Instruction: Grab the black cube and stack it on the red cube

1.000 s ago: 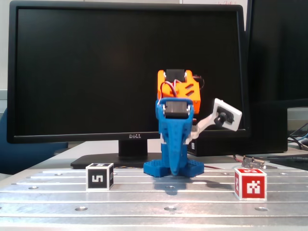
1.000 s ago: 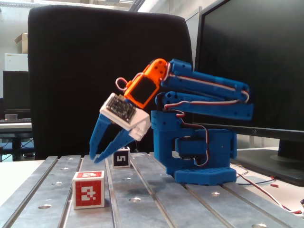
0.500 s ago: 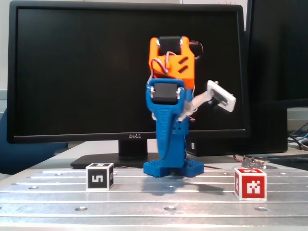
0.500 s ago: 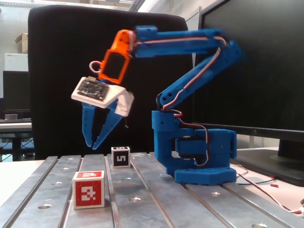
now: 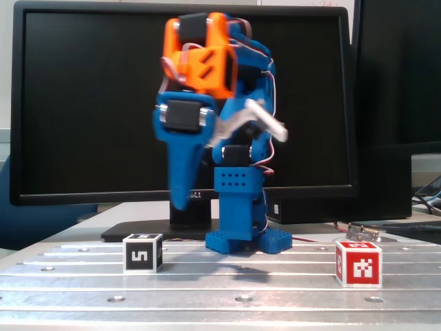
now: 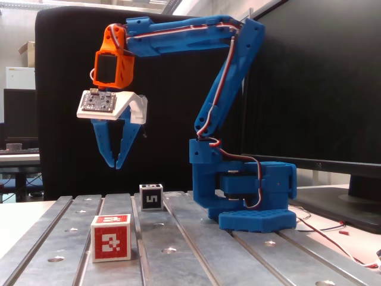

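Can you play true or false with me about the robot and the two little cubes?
1. The black cube sits on the metal table. True.
2. The gripper is holding the black cube. False: it hangs in the air above the table with nothing in it.
3. The red cube is stacked on the black cube. False: they sit apart, both on the table.
4. The arm has an orange part near the gripper. True.
5. The red cube is right under the gripper. False: in the front fixed view it sits far to the right.
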